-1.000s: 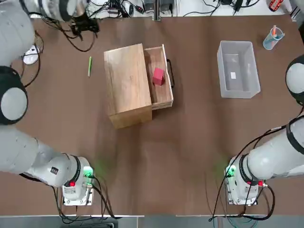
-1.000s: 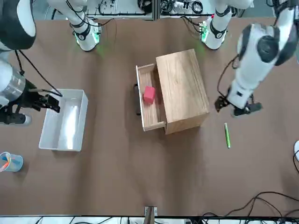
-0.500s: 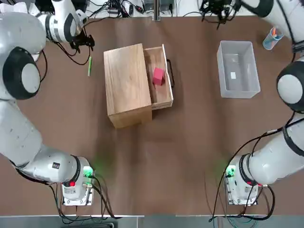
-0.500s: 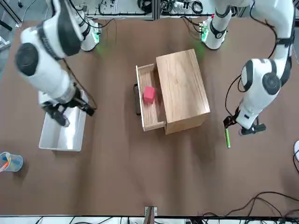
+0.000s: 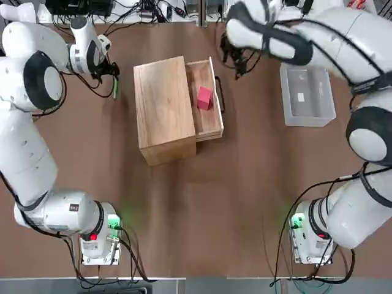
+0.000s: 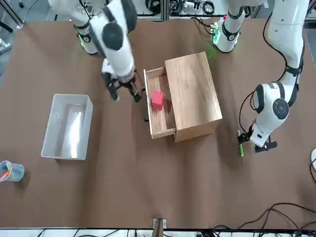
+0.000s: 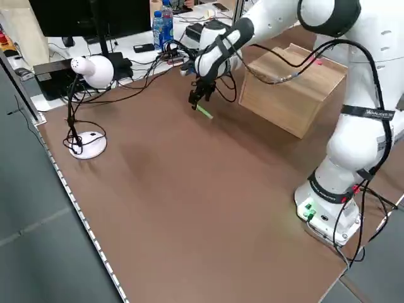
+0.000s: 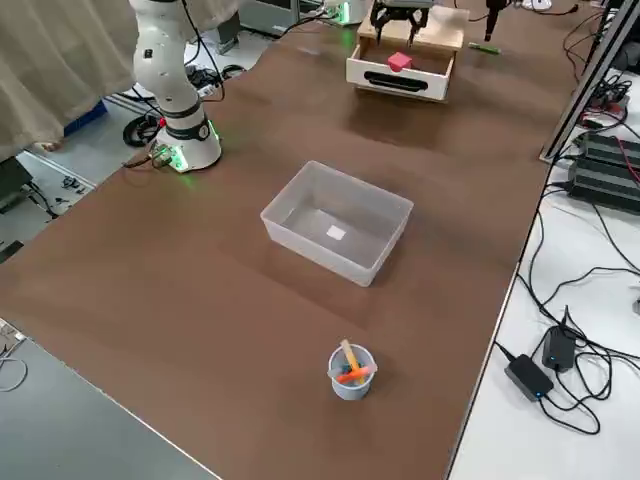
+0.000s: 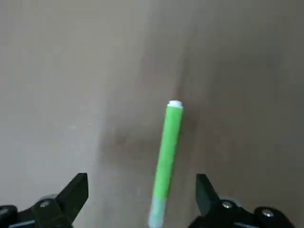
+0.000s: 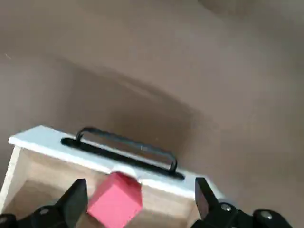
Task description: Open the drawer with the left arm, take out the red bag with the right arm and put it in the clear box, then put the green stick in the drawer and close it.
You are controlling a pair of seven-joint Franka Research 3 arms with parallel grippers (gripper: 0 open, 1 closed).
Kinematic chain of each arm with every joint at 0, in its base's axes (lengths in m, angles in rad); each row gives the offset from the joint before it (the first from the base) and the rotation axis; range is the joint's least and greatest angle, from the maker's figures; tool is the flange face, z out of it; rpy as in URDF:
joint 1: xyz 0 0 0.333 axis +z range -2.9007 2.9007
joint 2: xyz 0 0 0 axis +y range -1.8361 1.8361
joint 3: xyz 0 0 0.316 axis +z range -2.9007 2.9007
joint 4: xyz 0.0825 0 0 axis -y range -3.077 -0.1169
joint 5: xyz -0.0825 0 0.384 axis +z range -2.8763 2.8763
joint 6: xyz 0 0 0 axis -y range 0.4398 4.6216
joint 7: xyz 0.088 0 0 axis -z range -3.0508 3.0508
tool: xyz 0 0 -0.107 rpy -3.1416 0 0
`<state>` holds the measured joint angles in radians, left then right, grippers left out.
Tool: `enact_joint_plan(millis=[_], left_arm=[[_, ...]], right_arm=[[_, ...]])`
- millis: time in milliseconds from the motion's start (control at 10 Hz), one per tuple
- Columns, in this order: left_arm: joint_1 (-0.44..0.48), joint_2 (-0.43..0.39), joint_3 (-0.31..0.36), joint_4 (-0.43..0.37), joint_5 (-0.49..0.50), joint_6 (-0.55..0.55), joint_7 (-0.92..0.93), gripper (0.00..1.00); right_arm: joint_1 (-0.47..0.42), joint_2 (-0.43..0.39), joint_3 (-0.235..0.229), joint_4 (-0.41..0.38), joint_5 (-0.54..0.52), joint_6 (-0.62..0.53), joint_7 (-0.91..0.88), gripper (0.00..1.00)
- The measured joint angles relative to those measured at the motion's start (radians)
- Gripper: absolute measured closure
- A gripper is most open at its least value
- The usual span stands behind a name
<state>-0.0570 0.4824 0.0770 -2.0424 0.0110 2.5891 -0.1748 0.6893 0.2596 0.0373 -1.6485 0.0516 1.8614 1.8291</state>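
So, top view: the drawer (image 5: pixel 209 127) is already pulled out of its cabinet (image 5: pixel 164 110) with the red bag (image 5: pixel 204 98) sitting in it. Clear box (image 5: pixel 308 98) is off to the right, nothing in it yet, so bag, stick and closing are all left to do.

Front view has the right hand (image 6: pixel 122 91) up near the drawer's handle side, and the left hand (image 6: pixel 256 142) at the green stick (image 6: pixel 241 149) on the brown surface (image 6: pixel 197 187).

Left side view: stick pokes out under that hand, with a monitor (image 7: pixel 95 19) and bottles (image 7: pixel 162 26) behind.

Right side view: cup of pens (image 8: pixel 352 372) in front of the box, curtain (image 8: pixel 70 70) in the room.

Left wrist: fingers wide apart, stick between them, not gripped.

Right wrist: fingers apart too, bag between them but not clamped. Looks like the grab comes next.
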Motion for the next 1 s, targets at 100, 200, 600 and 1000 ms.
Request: enact_joint_plan(millis=[100, 200, 600, 1000], left_arm=[[-0.001, 0.008, -0.010, 0.003, -0.003, 0.000, 0.000, 0.00], [0.000, 0.020, -0.018, 0.013, -0.013, 0.000, 0.000, 0.00], [0.005, 0.093, -0.031, 0.080, -0.043, 0.000, -0.001, 0.07], [0.019, 0.110, -0.032, 0.103, -0.043, -0.001, -0.002, 0.41]], right_arm=[[0.032, 0.010, 0.000, -0.005, 0.000, 0.024, 0.144, 0.00], [0.059, 0.027, 0.000, -0.009, 0.000, 0.056, 0.285, 0.00], [0.101, 0.124, -0.001, 0.002, 0.014, 0.177, 0.632, 0.00], [0.120, 0.206, -0.002, 0.066, 0.024, 0.196, 0.698, 0.00]])
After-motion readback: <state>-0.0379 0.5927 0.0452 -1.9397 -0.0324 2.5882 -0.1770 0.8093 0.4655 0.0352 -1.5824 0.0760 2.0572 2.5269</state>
